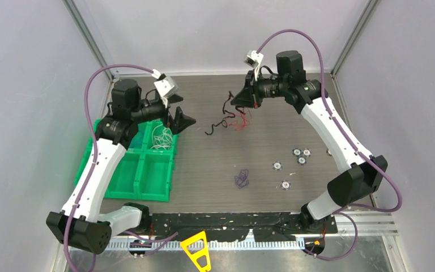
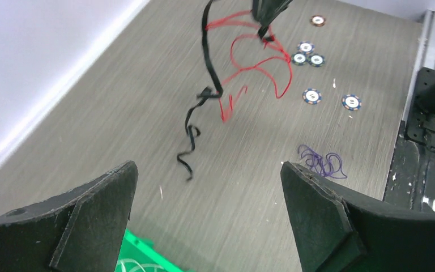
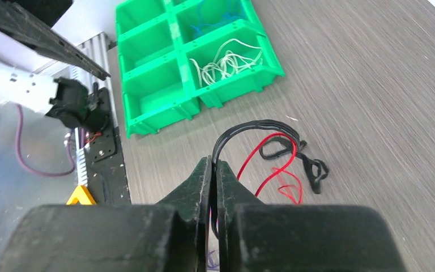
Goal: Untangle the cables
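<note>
Grey table (image 1: 215, 187); right fingers (image 3: 203, 184) around cables (image 3: 260, 122)

Black cable (image 2: 208, 56), red cable (image 2: 226, 106), purple cable (image 2: 322, 163), white cable (image 3: 226, 61); the bin (image 3: 153, 96) is green.

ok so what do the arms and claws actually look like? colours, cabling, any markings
Left arm and right arm match: white links, black joint housings, and a purple hose looping along each. A small white camera block sits on each wrist. Left claw and right claw are matte black, with two wedge-shaped fingers tapering to the tip. No markings visible.
</note>
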Tool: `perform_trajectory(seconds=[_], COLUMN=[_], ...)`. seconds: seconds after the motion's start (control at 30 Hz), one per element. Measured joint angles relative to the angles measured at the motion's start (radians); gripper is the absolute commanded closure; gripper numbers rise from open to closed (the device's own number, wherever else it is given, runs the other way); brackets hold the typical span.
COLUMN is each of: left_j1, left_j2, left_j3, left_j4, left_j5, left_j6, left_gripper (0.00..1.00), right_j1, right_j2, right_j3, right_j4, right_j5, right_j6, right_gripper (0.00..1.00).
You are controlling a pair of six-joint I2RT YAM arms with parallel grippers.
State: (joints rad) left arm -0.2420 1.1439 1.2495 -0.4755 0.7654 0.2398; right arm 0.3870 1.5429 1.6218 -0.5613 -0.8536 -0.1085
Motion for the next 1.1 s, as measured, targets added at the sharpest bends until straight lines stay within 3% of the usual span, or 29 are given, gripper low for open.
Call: perform_trajectory(seconds=[0.3, 0.53, 0.77, 0.83, 0.9, 0.93, 1.0, 1.1], left_j1=[-0.087, -0.221, -0.324, -0.344, -0.36, -0.364, -0.372, -0.363], left_j2=[0.026, 0.112, 0.177, 0.188, 0.197, 0.203, 0.216, 0.218], left_j3=[0.08, 0.112, 0.113, 0.113, 0.116, 0.119, 0.133, 0.141], left_j4=[0.007, -0.008, 0.005, 0.012, 0.01, 0.007, -0.003, 0.008], left_j5=[0.143, 0.13, 0.091, 0.075, 0.055, 0.047, 0.024, -0.014], left_j6=[0.185, 0.352, 0.443, 0.453, 0.463, 0.47, 0.47, 0.409], left_gripper=[0.19, 0.31, 0.42, 0.57, 0.9, 1.0, 1.0, 1.0], right_j1=[0.021, 0.091, 0.127, 0.129, 0.129, 0.129, 0.129, 0.116], right_j2=[0.032, 0.04, 0.04, 0.04, 0.04, 0.04, 0.04, 0.031], right_j3=[0.119, 0.155, 0.155, 0.155, 0.155, 0.155, 0.153, 0.107], right_j4=[-0.289, -0.499, -0.562, -0.562, -0.562, -0.561, -0.549, -0.461], right_j5=[-0.129, -0.129, -0.119, -0.119, -0.118, -0.116, -0.108, -0.085], right_j6=[-0.322, -0.588, -0.696, -0.706, -0.71, -0.711, -0.708, -0.661], right_gripper=[0.9, 0.9, 0.89, 0.89, 0.87, 0.86, 0.81, 0.51])
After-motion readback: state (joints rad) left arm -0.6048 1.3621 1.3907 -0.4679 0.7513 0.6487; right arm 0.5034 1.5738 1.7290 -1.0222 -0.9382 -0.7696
